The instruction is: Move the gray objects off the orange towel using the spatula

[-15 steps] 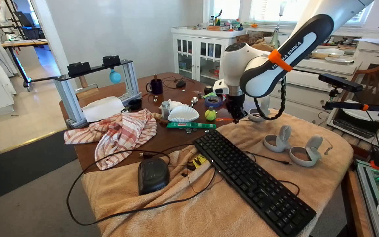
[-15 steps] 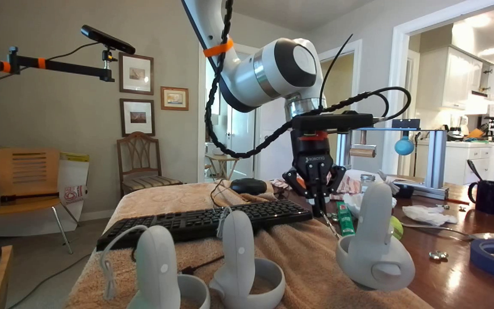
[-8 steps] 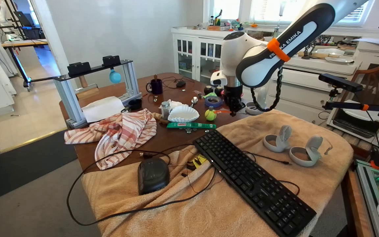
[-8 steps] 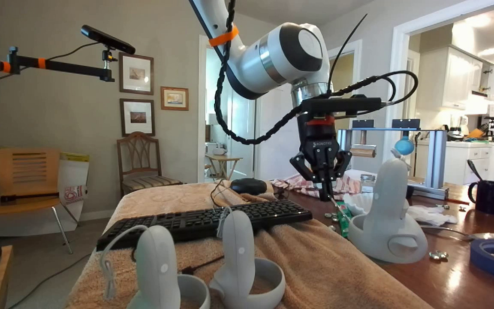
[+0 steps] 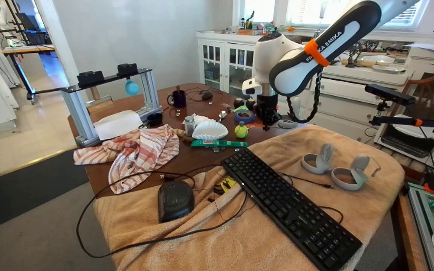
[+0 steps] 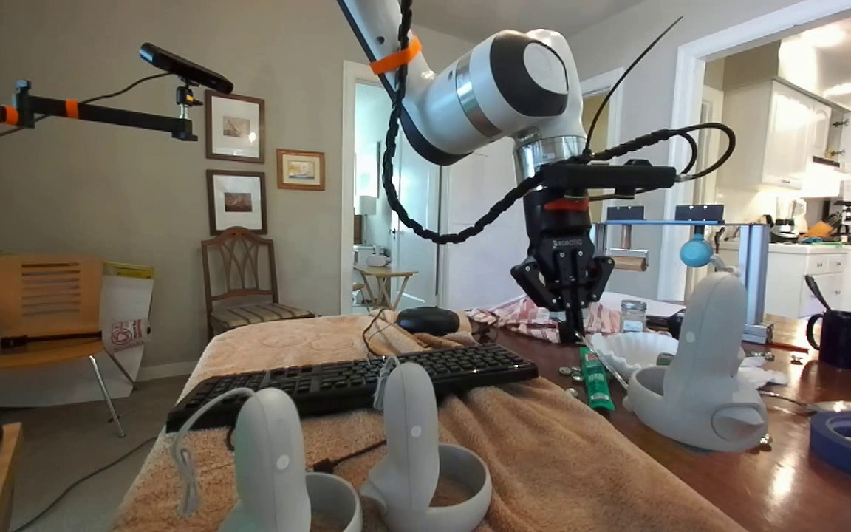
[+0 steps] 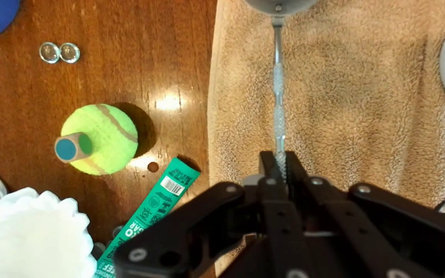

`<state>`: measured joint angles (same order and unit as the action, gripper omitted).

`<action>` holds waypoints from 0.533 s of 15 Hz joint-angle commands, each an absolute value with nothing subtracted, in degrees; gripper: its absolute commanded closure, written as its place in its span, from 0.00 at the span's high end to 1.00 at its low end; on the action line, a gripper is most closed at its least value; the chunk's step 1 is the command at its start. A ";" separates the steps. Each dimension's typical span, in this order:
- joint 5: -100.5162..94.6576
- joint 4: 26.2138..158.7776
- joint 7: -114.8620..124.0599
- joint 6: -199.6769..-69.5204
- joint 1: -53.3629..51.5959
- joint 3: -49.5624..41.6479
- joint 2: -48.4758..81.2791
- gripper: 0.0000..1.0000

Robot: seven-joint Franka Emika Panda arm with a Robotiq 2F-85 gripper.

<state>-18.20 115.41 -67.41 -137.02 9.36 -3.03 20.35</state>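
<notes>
Your pincer (image 7: 279, 162) pinches the spatula (image 7: 278, 88), whose long line runs straight out to one gray controller (image 6: 705, 366); the bench (image 7: 160, 69) lies sideways, beyond the orange towel (image 7: 342, 96), toward the tennis ball (image 7: 108, 143).

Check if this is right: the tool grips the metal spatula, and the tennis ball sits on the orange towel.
Not quite: the wrist view shows the tennis ball on the wooden table, beside the orange towel. The tool does grip the spatula.

Arranged with two controllers (image 5: 359, 165) on the towel (image 5: 217, 241) right of the keyboard (image 5: 290, 209), and ball (image 5: 241, 131) right of dish (image 5: 210, 130) on the table (image 5: 192, 158), in an exterior view.
</notes>
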 commanded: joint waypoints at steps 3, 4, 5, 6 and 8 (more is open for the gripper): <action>-18.89 114.94 -74.55 -138.78 10.31 -3.13 21.74 0.02; -19.15 115.00 -75.75 -139.75 10.47 -3.24 22.00 0.02; -18.77 115.01 -77.17 -140.60 10.83 -3.13 22.25 0.02; -18.92 115.04 -78.10 -141.49 10.94 -3.28 22.50 0.02; -18.79 115.14 -80.38 -143.70 11.44 -3.36 23.04 0.02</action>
